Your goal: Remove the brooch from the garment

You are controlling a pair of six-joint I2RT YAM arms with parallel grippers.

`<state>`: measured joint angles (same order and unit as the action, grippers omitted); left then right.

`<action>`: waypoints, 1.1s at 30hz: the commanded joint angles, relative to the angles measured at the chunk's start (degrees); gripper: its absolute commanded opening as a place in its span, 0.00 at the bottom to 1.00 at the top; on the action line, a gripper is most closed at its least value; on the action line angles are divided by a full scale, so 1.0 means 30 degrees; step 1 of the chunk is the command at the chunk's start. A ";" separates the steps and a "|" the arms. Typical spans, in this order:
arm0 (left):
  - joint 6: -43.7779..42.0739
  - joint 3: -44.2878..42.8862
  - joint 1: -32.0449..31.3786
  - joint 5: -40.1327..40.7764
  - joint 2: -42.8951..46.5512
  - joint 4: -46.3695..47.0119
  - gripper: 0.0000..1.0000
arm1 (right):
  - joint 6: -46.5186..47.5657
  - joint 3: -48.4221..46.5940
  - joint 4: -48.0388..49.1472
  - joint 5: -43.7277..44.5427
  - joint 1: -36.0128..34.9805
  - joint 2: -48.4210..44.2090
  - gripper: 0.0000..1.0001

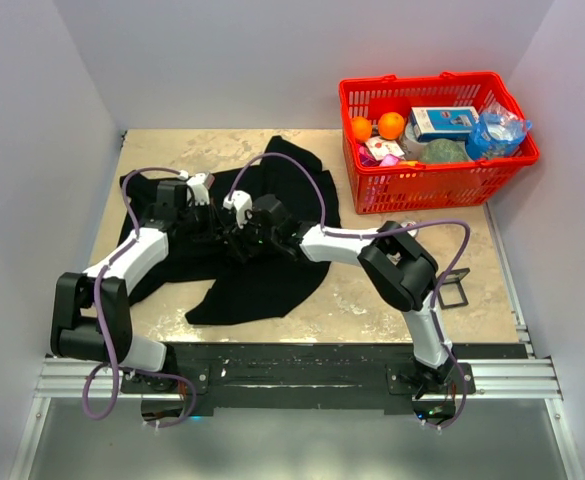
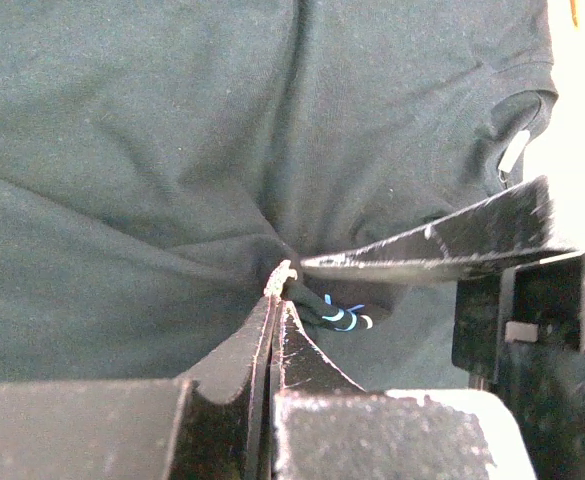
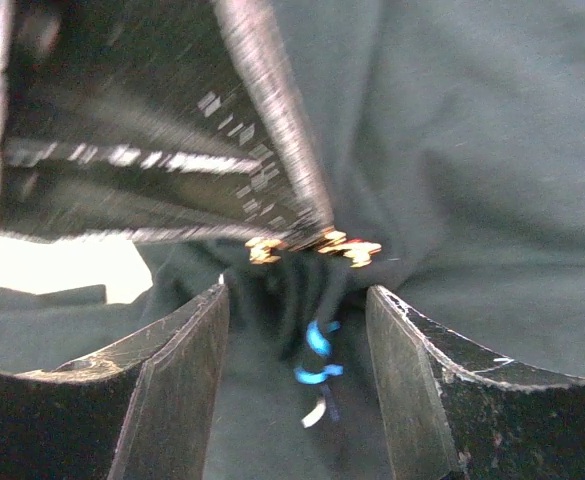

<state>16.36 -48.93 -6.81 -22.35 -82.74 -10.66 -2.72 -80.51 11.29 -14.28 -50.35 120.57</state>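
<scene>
Two grippers are crowding the middle of the black soft-cloth T-shirt (image 1: pixel 262 285): left gripper (image 2: pixel 277 295) clamping the small gold brooch (image 3: pixel 350 247), right gripper (image 3: pixel 297 300) gaping wide beside it.

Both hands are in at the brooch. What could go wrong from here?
The left hand is shut at the brooch with the T-shirt puckered around its tips: pulling may drag or tear cloth instead of freeing it. The right hand is open close beside it, so closing could knock the grip loose.
</scene>
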 commanded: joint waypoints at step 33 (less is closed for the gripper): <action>0.1080 -0.0273 0.0687 -0.0548 0.1096 0.0857 0.00 | -0.1437 -0.2957 0.0427 0.0159 0.0171 0.0764 0.66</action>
<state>17.58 -48.84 -5.80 -22.76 -80.23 -9.91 -5.48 -86.24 11.40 -16.25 -49.80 121.14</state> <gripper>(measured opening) 0.012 0.667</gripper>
